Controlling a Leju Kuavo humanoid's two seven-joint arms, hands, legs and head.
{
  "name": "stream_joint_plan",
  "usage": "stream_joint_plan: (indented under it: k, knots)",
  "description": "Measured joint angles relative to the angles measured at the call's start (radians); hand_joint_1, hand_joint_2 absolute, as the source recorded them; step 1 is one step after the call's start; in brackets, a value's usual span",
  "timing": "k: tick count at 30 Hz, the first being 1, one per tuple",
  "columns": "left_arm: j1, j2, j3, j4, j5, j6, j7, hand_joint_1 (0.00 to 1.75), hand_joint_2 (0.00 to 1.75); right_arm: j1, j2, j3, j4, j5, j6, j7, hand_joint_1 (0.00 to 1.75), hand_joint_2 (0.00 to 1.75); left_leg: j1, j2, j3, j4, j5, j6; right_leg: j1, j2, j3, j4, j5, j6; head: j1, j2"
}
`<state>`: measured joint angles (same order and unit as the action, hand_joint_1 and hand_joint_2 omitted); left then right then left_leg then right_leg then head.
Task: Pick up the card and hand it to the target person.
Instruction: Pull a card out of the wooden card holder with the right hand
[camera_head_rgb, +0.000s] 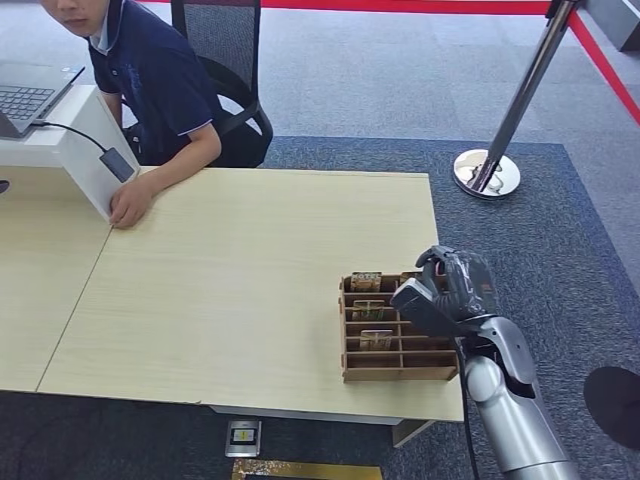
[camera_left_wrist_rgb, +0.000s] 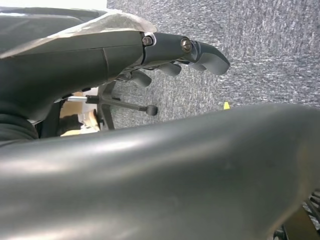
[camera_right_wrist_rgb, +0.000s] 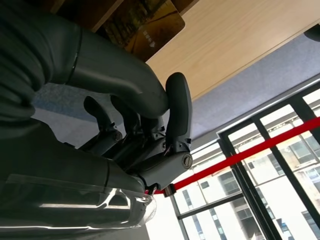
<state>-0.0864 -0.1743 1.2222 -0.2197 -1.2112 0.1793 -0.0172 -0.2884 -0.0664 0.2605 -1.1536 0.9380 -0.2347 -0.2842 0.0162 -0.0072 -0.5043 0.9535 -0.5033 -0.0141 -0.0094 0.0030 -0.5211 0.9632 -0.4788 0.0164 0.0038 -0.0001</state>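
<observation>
The robot's right hand (camera_head_rgb: 453, 285) hovers at the far right corner of a brown slotted card rack (camera_head_rgb: 355, 372) in the lower right of the head view, fingers curled downward toward the rack's top row. From the wrist camera, the thumb and darker fingers (camera_right_wrist_rgb: 179, 107) bend inward with no gap visible between the thumb tip and the index finger, and nothing can be seen in their hold; whether a fingertip touches a card cannot be told. A dark, gold-toned card (camera_right_wrist_rgb: 151, 27) lies just beyond the fingers at the top of that view, apparently in or on the rack. In the head view, three cards (camera_head_rgb: 367, 282) sit in the rack's left column, one behind another, near the hand but apart from it.

The left hand (camera_left_wrist_rgb: 181, 52), in the upper part of its wrist view, hangs over grey carpet with fingers loosely extended and nothing in them.

The rack stands near the right front edge of a pale wooden table (camera_head_rgb: 226, 290). The person (camera_head_rgb: 155, 80) in a dark blue shirt sits at the upper left of the frame, well apart from the rack, one hand resting on the tabletop beside a white box (camera_head_rgb: 79, 150).

By appearances the task is at its opening: the reach has arrived, the pick-up is not yet made, and the carry across the table and the hand-over remain.
</observation>
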Motion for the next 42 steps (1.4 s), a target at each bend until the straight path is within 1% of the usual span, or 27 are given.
stream_joint_plan:
  k: [4, 10, 13, 14, 18, 20, 23, 24, 27, 28, 31, 34, 36, 42]
  knots:
    - [0.000, 0.000, 0.000, 0.000, 0.000, 0.000, 0.000, 0.00, 0.00, 0.001, 0.000, 0.000, 0.000, -0.001, 0.000, 0.000, 1.44, 1.75, 0.000, 0.000, 0.000, 0.000, 0.000, 0.000, 0.000, 0.000, 0.000, 0.000, 0.000, 0.000, 0.000, 0.000]
    - [0.000, 0.000, 0.000, 0.000, -0.004, 0.000, 0.000, 0.00, 0.00, 0.011, 0.000, 0.000, -0.002, -0.005, 0.000, 0.003, 1.43, 1.75, 0.000, 0.000, 0.000, 0.000, 0.000, 0.000, 0.000, 0.000, 0.000, 0.000, 0.000, 0.000, 0.000, 0.000]
    - [0.000, 0.000, 0.000, 0.000, -0.007, 0.000, 0.000, 0.00, 0.00, 0.019, 0.000, 0.000, -0.009, -0.006, 0.000, 0.007, 1.35, 1.75, 0.000, 0.000, 0.000, 0.000, 0.000, 0.000, 0.000, 0.000, 0.000, 0.000, 0.000, 0.000, 0.000, 0.000]
    - [0.000, 0.000, 0.000, 0.000, -0.007, 0.000, 0.001, 0.00, 0.00, 0.021, 0.000, 0.000, -0.012, -0.006, 0.000, 0.007, 1.29, 1.75, 0.000, 0.000, 0.000, 0.000, 0.000, 0.000, 0.000, 0.000, 0.000, 0.000, 0.000, 0.000, 0.000, 0.000]
    - [0.000, 0.000, 0.000, 0.000, -0.007, 0.000, 0.003, 0.00, 0.00, 0.027, 0.000, 0.000, -0.019, -0.006, 0.000, 0.008, 0.60, 1.75, 0.000, 0.000, 0.000, 0.000, 0.000, 0.000, 0.000, 0.000, 0.000, 0.000, 0.000, 0.000, 0.000, 0.000]
    - [0.000, 0.000, 0.000, 0.000, -0.007, 0.000, 0.003, 0.00, 0.00, 0.028, 0.000, -0.001, -0.023, -0.006, 0.000, 0.008, 0.54, 1.75, 0.000, 0.000, 0.000, 0.000, 0.000, 0.000, 0.000, 0.000, 0.000, 0.000, 0.000, 0.000, 0.000, 0.000]
    - [0.000, 0.000, 0.000, 0.000, -0.007, 0.000, 0.003, 0.00, 0.00, 0.029, 0.000, -0.001, -0.024, -0.006, 0.000, 0.008, 0.77, 1.75, 0.000, 0.000, 0.000, 0.000, 0.000, 0.000, 0.000, 0.000, 0.000, 0.000, 0.000, 0.000, 0.000, 0.000]
    - [0.000, 0.000, 0.000, 0.000, -0.007, 0.000, 0.003, 0.00, 0.00, 0.029, 0.000, -0.001, -0.024, -0.006, 0.000, 0.008, 0.94, 1.75, 0.000, 0.000, 0.000, 0.000, 0.000, 0.000, 0.000, 0.000, 0.000, 0.000, 0.000, 0.000, 0.000, 0.000]
    - [0.000, 0.000, 0.000, 0.000, -0.010, -0.002, 0.003, 0.00, 0.00, 0.029, -0.001, -0.001, -0.024, -0.006, 0.000, 0.008, 1.26, 1.75, 0.000, 0.000, 0.000, 0.000, 0.000, 0.000, 0.000, 0.000, 0.000, 0.000, 0.000, 0.000, 0.000, 0.000]
    - [0.000, 0.000, 0.000, 0.000, -0.011, -0.002, 0.003, 0.00, 0.00, 0.029, -0.001, -0.001, -0.024, -0.006, 0.000, 0.008, 1.26, 1.75, 0.000, 0.000, 0.000, 0.000, 0.000, 0.000, 0.000, 0.000, 0.000, 0.000, 0.000, 0.000, 0.000, 0.000]
    - [0.000, 0.000, 0.000, 0.000, -0.014, -0.003, 0.003, 0.00, 0.00, 0.030, -0.004, -0.001, -0.024, -0.006, 0.000, 0.008, 1.17, 1.75, 0.000, 0.000, 0.000, 0.000, 0.000, 0.000, 0.000, 0.000, 0.000, 0.000, 0.000, 0.000, 0.000, 0.000]
    - [0.000, 0.000, 0.000, 0.000, -0.016, -0.003, 0.003, 0.00, 0.00, 0.034, -0.009, -0.002, -0.024, -0.006, -0.002, 0.008, 1.21, 1.75, 0.000, 0.000, 0.000, 0.000, 0.000, 0.000, 0.000, 0.000, 0.000, 0.000, 0.000, 0.000, 0.000, 0.000]
    - [0.000, 0.000, 0.000, 0.000, -0.016, -0.004, 0.003, 0.00, 0.00, 0.037, -0.013, -0.002, -0.024, 0.000, -0.003, 0.009, 1.21, 1.75, 0.000, 0.000, 0.000, 0.000, 0.000, 0.000, 0.000, 0.000, 0.000, 0.000, 0.000, 0.000, 0.000, 0.000]
    - [0.000, 0.000, 0.000, 0.000, -0.017, -0.006, 0.003, 0.00, 0.00, 0.040, -0.039, 0.000, -0.024, 0.082, 0.009, 0.037, 1.16, 1.75, 0.000, 0.000, 0.000, 0.000, 0.000, 0.000, 0.000, 0.000, 0.000, 0.000, 0.000, 0.000, 0.000, 0.000]
